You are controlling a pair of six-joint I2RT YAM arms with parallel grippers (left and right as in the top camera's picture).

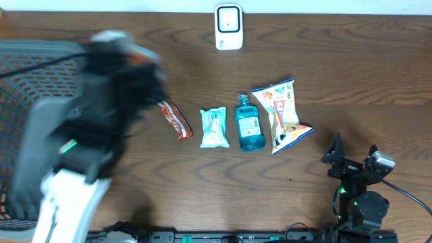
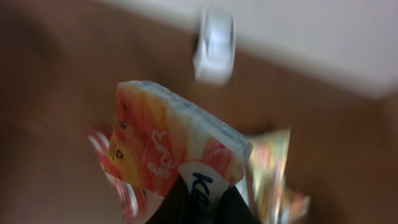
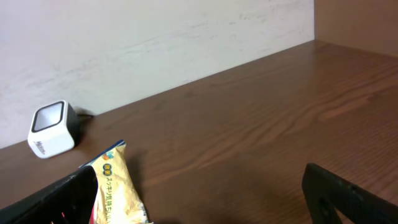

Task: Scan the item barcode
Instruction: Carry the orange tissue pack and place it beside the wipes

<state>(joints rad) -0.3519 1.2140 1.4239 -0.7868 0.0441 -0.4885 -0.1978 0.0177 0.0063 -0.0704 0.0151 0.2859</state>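
My left gripper point(image 2: 202, 205) is shut on an orange and white pack point(image 2: 161, 143), pinching its lower end with blue lettering. The pack is lifted off the table and points toward the white barcode scanner point(image 2: 214, 46). Seen from overhead, the left arm is a blur, with its gripper point(image 1: 145, 67) left of the row of items. The scanner point(image 1: 229, 27) stands at the table's far edge. My right gripper point(image 1: 354, 162) rests at the near right, open, with nothing between its fingers point(image 3: 348, 196). No barcode can be made out on the pack.
A row lies mid-table: a red snack bar point(image 1: 175, 119), a pale blue pack point(image 1: 214, 127), a blue bottle point(image 1: 248, 125) and a yellow snack bag point(image 1: 283, 115). A grey basket point(image 1: 20, 101) fills the left side. The wall runs behind the scanner point(image 3: 53, 129).
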